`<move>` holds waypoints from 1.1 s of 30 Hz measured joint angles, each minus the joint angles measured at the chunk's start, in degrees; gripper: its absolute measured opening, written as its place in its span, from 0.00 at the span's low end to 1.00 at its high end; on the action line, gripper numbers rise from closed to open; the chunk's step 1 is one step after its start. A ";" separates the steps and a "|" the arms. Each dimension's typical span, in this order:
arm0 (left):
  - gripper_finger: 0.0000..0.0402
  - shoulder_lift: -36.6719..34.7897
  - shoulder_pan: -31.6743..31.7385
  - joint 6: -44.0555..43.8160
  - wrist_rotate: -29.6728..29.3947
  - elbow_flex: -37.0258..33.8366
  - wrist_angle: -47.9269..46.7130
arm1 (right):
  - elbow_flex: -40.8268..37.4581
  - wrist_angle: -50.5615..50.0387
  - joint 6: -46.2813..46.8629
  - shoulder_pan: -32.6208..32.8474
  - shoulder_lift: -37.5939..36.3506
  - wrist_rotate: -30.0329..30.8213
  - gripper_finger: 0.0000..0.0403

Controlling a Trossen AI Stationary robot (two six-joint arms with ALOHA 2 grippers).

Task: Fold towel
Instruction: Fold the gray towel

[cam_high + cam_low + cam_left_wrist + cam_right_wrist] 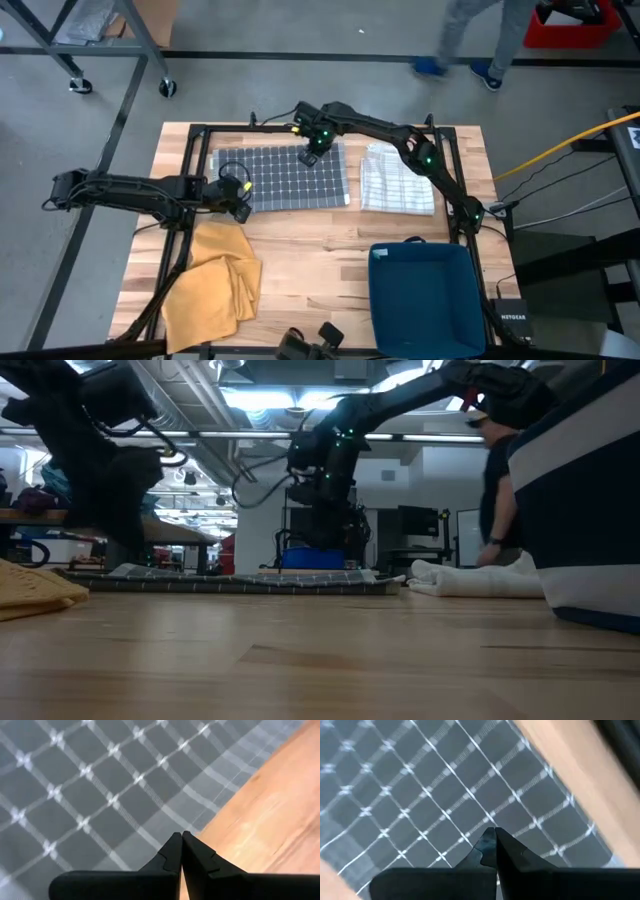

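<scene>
The wooden bench (pixel 330 255) carries three cloths and one bin. The biggest thing on it is the blue bin (pixel 420 295), which sits at the near right corner, well away from the grey towel (pixel 285 180). The grey towel has a pattern of thin white squares. It lies flat and folded in half at the far middle of the bench. A yellow cloth (pixel 215 280) lies crumpled near the grey towel, at its near left side. A white striped towel (pixel 398 180) lies folded just beside the grey towel on its right.

There are two arms, and each has one hand. The left hand (pixel 240 208) is at the near left corner of the grey towel. Its two fingers (pixel 170 855) are pressed tight together, tip to tip, right over the towel's edge where the cloth meets the wood. I cannot tell if any cloth is pinched between them. The right hand (pixel 311 156) is at the far edge of the grey towel. Its fingers (pixel 487 845) are shut tight too, low over the cloth near its border.

Beyond the bench, a person's legs (pixel 470 40) show on the grey floor, far past the grey towel.
</scene>
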 joint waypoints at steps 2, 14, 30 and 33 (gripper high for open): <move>0.00 0.30 -0.91 -1.63 -0.01 0.00 -3.34 | -0.81 -0.98 1.38 0.13 0.09 1.00 0.00; 0.00 4.09 -1.58 -4.98 -1.60 -0.26 -7.43 | -7.82 -1.61 1.86 1.61 0.20 1.58 0.00; 0.00 10.73 -1.56 -7.06 -2.69 -0.31 -5.18 | -11.78 -4.91 3.76 6.20 0.02 -2.98 0.00; 0.00 10.74 -1.56 -7.05 -2.69 -0.31 -4.71 | -14.90 -4.10 3.78 7.18 -0.39 -3.50 0.00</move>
